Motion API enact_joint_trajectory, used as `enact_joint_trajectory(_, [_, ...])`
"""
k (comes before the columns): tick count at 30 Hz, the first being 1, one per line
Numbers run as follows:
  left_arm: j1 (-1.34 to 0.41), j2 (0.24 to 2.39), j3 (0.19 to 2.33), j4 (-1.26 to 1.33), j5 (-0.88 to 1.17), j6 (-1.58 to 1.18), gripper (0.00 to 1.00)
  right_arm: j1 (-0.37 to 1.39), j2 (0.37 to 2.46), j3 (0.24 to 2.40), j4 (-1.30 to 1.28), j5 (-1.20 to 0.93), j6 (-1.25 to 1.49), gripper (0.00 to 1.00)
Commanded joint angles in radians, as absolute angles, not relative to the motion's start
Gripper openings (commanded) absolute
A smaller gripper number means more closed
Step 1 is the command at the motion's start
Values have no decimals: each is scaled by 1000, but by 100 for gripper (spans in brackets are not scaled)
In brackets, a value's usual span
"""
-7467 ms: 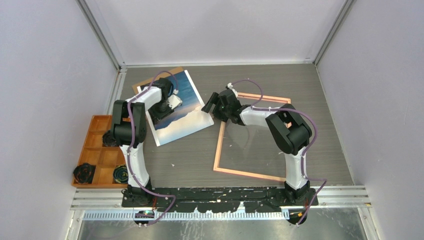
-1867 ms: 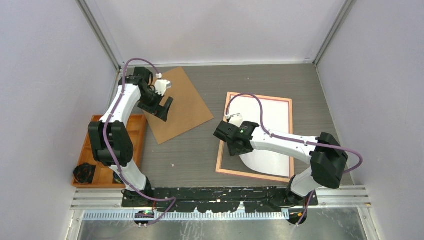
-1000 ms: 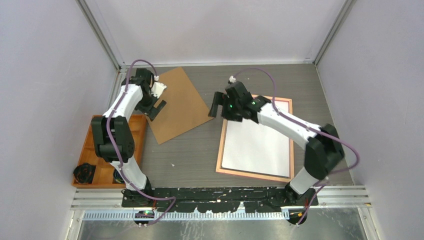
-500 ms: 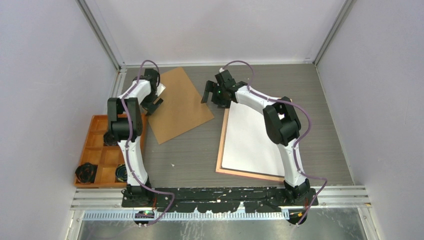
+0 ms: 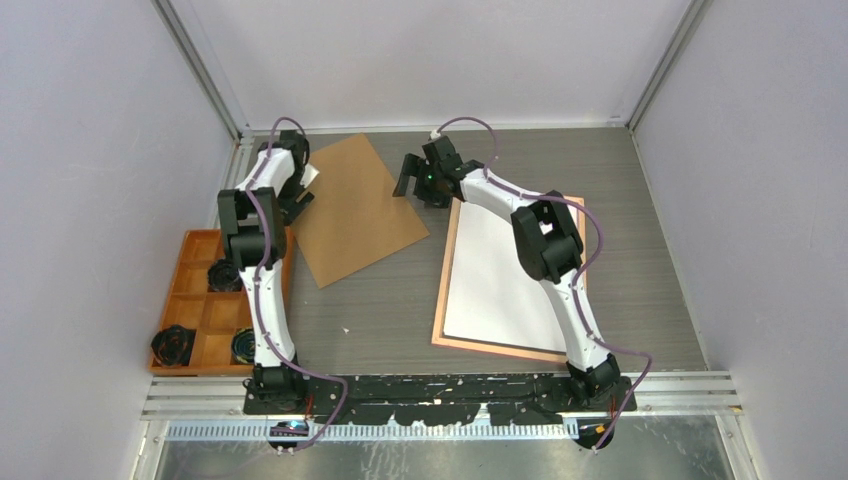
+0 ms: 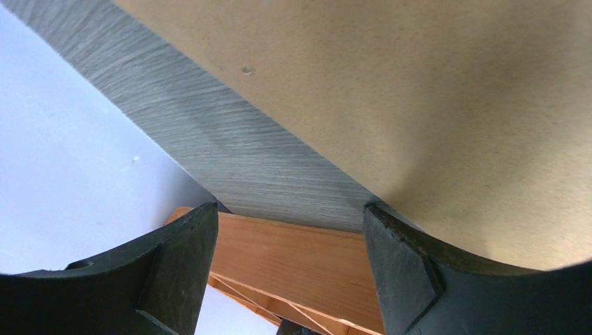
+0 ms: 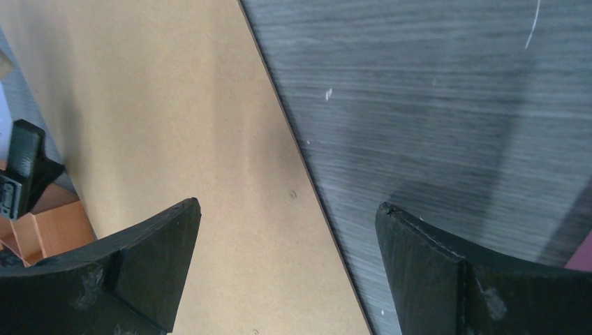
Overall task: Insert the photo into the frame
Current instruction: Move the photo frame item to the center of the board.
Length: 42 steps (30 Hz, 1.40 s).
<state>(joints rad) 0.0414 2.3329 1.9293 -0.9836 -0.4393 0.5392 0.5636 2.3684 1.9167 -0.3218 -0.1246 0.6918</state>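
Spread apart, empty: left end effector (image 6: 290, 230), right end effector (image 7: 286, 230), over edges of brown fibreboard sheet (image 5: 352, 212), upper left; large white-backed photo print (image 5: 505, 275) lying inside thin pink rectangular frame (image 5: 438, 305), centre right

Left arm (image 5: 263, 312) and right arm (image 5: 546, 240) extended, jaws apart.

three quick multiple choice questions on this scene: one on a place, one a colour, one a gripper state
1. Where does the large white-backed photo lie?
A in the orange tray
B inside the thin-bordered rectangular picture frame
C leaning on the wall

2. What colour is the flat fibreboard sheet?
A brown
B green
C blue

3. How is the right gripper?
A shut on the photo
B shut on the sheet
C open, empty

B: the photo fills the frame's border.
A: brown in every view.
C: its jaws stand apart, nothing between.
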Motion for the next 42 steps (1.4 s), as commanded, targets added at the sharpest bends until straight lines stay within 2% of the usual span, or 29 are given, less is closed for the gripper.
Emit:
enact_joint_trajectory(1, [37,2414,2007,-1130,-224,508,76,566,2338,1861,-264,-145,728,100])
enact_joint_trajectory(12, [-69,2432,1993,-1180,-77,507,74,597,2149,1514,-92,-159,818,100])
enact_joint_trajectory(26, [-84,2353,1951,-1141,-49,520,75,702,1991,1368,-131,-262,870,100])
enact_joint_trajectory(29, [-72,2358,1973,-1132,-57,505,74,707,1975,1383,-210,-252,857,100])
enact_joint_trajectory(34, [-63,2365,1973,-1109,-77,487,74,675,2008,1526,-375,-101,740,100])
enact_joint_trajectory(42, [-62,2340,1923,-1082,-95,481,73,627,2237,1776,-430,-60,678,100])
